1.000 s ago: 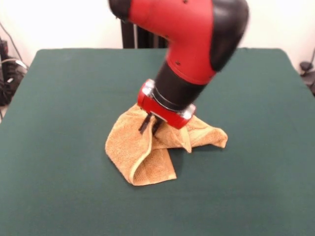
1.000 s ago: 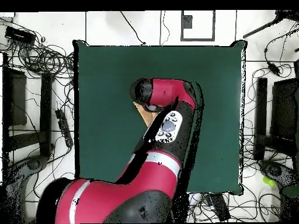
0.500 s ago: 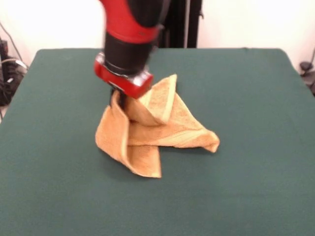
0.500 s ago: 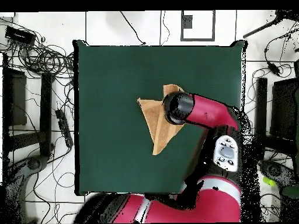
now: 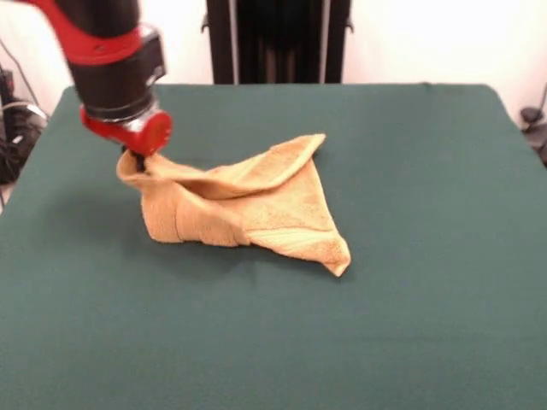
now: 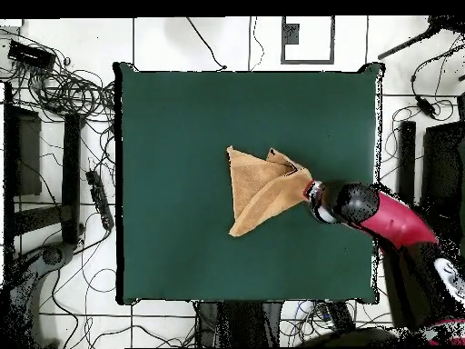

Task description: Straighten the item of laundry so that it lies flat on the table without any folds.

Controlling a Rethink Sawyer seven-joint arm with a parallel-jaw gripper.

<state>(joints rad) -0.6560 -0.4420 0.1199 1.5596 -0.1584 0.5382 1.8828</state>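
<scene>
The gripper (image 5: pixel 135 161) pinches one corner of the towel (image 5: pixel 248 203), apparently clamped on it, lifting that corner so the cloth can be drawn out. The rest trails folded across the middle of the table (image 5: pixel 410 325).

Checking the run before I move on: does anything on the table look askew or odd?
Only the towel: it is far from flat, folded over itself, with one corner pulled up off the table where the gripper meets it. Nothing looks spilled or damaged.
</scene>
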